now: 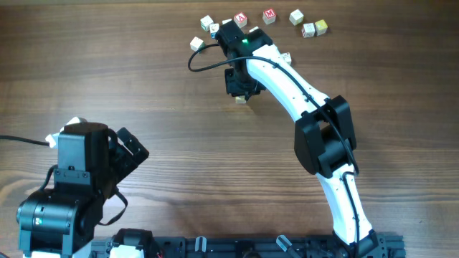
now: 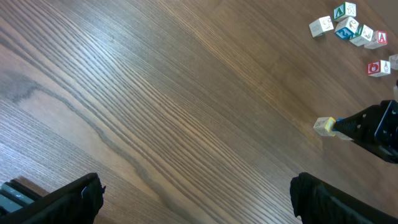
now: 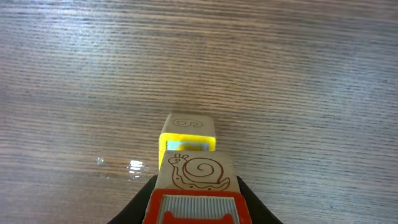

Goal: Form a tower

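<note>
My right gripper [image 3: 198, 186] is shut on a pale wooden cube with a snail drawing [image 3: 198, 169] and a red-framed face. Just past it stands the tower [image 3: 188, 134], seen here as one yellow-sided cube on the table. The snail cube touches it, but I cannot tell whether it sits on top or beside. From overhead the right gripper [image 1: 241, 90] points down at a pale cube [image 1: 241, 99] in the upper middle of the table. My left gripper [image 2: 196, 196] is open over bare wood at the front left, far from the cubes.
Several loose letter cubes [image 1: 295, 16] lie scattered along the far edge, behind the right arm. In the left wrist view they sit at the top right [image 2: 348, 28]. A black cable [image 1: 204, 68] loops beside the right wrist.
</note>
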Motion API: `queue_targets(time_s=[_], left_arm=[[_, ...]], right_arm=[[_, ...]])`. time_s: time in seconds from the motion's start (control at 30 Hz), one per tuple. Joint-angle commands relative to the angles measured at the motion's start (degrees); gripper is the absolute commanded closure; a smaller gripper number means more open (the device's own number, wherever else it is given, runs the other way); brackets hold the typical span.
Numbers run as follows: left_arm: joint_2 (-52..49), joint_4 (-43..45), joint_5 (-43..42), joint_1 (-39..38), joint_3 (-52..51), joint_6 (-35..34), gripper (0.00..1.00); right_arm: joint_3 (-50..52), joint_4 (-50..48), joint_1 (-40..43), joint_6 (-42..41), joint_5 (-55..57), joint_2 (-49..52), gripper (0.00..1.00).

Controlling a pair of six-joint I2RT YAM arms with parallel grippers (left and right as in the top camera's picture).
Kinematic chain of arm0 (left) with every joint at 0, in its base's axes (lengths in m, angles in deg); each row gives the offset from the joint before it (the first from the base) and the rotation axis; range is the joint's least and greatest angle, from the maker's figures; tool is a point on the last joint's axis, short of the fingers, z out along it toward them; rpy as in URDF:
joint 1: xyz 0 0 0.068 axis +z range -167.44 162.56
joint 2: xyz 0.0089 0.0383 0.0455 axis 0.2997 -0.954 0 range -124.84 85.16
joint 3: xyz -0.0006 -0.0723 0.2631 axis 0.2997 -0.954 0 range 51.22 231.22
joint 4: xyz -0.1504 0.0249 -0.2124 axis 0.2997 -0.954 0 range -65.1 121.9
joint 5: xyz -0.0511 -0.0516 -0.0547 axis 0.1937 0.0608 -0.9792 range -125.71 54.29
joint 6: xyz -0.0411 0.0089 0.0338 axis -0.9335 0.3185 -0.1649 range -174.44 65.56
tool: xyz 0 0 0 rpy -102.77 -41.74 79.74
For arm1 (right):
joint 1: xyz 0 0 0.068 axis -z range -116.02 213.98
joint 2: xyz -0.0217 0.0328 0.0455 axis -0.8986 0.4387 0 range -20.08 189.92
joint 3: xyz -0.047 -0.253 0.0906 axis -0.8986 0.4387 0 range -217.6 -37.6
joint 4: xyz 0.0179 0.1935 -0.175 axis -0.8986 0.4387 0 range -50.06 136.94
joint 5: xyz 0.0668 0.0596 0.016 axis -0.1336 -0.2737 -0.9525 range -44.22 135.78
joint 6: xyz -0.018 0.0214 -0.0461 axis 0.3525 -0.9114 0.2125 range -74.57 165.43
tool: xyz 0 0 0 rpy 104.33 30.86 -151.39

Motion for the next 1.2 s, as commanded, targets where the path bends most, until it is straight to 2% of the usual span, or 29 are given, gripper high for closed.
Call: queue_targets(time_s=[0.0,0.2,0.77,1.17], left_arm=[[0.0,0.0,-0.1,0.3,-0.2,-0.5,0.0],[0.0,0.0,-0.1,0.3,-0.2,-0.5,0.0],[0.0,0.0,-0.1,0.3,-0.2,-0.5,0.0],[0.0,0.0,-0.1,0.3,-0.2,-0.5,0.0]], right_arm=[[-1.2,-0.1,0.0,0.3,-2.2,0.1,0.88],[-1.2,0.2,0.0,-0.9,-3.3,0.1,0.92],[2.1,-2.7,0.0,-0.2,1.1,0.2,0.95],[2.2,-3.5,0.0,1.7,-0.3,0.3,0.95]])
